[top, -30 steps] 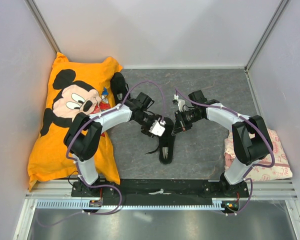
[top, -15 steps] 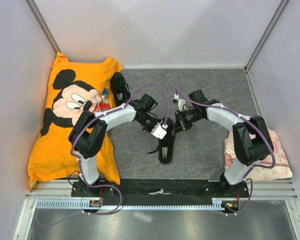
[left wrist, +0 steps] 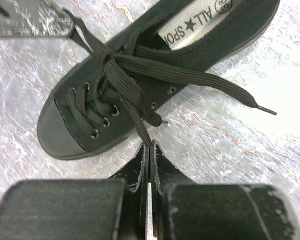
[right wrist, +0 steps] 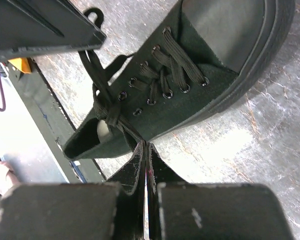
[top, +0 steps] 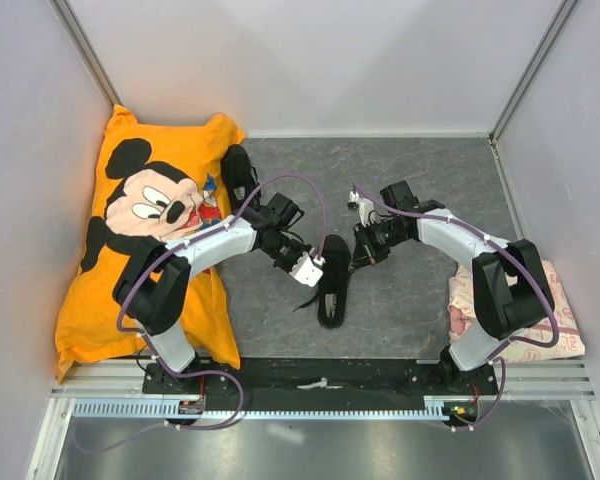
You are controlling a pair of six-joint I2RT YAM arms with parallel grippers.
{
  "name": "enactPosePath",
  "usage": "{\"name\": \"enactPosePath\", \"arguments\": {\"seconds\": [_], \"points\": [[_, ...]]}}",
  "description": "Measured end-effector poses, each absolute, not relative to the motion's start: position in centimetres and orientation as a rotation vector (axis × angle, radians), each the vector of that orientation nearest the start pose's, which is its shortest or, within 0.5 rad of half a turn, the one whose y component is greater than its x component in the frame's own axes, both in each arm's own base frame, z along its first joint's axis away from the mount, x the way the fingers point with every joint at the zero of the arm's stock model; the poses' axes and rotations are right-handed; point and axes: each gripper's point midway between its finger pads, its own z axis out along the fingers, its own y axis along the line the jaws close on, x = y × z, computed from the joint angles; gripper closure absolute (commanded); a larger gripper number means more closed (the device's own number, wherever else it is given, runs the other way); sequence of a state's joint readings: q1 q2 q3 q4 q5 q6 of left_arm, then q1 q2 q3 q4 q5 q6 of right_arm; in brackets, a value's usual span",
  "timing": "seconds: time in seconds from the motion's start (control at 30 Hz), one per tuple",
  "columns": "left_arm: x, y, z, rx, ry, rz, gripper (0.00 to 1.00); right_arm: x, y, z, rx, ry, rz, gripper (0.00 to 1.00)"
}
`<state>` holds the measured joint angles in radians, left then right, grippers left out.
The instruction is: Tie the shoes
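Note:
One black shoe (top: 332,290) lies on the grey mat between my arms, its toe toward the far side. In the left wrist view the shoe (left wrist: 60,132) has its laces crossed in a knot (left wrist: 108,58). One lace (left wrist: 135,107) runs from the knot into my left gripper (left wrist: 149,145), which is shut on it. The other lace end (left wrist: 215,85) lies loose on the mat. In the right wrist view my right gripper (right wrist: 146,144) is shut on a lace coming off the side of the shoe (right wrist: 210,92). From above, the left gripper (top: 318,266) and right gripper (top: 360,256) flank the shoe.
A second black shoe (top: 240,172) rests at the edge of the orange Mickey Mouse pillow (top: 120,290) on the left. A pink-and-white cloth (top: 545,330) lies at the right. Grey walls enclose the mat, and a black rail (top: 320,375) runs along the near edge.
My left gripper has closed on the lace and slid slightly toward the near side beside the shoe. Its elbow has swung left. The right gripper has stayed shut and barely moved.

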<state>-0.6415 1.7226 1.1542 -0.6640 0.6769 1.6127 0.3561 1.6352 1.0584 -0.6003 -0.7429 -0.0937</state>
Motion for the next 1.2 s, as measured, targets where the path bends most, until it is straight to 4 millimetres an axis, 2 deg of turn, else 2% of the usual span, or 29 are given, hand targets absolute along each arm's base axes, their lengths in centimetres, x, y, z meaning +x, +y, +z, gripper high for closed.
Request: {"name": "enactPosePath", "arguments": {"seconds": [0.3,0.53,0.93,1.1,1.17,1.2], "points": [[25.3,-27.3,5.9,2.306,0.987,-0.576,0.99,25.4,21.0,8.0,-0.864,2.539,1.026,1.00],[25.7,-26.4,6.2,2.282,1.008,-0.556,0.99,25.2,20.6,7.8,-0.912,2.532,1.000,1.00],[25.9,-26.4,6.1,2.268,1.000,-0.553,0.98,25.4,19.8,7.3,-1.004,2.512,0.924,1.00],[26.1,-26.4,6.2,2.257,1.004,-0.557,0.98,25.9,20.1,7.7,-0.977,2.509,0.931,1.00],[26.1,-26.3,6.2,2.255,1.007,-0.557,0.99,26.4,20.5,8.1,-0.933,2.515,0.950,0.95],[26.2,-26.2,6.2,2.254,1.010,-0.556,0.98,26.7,20.7,8.3,-0.911,2.515,0.963,0.82]]}}
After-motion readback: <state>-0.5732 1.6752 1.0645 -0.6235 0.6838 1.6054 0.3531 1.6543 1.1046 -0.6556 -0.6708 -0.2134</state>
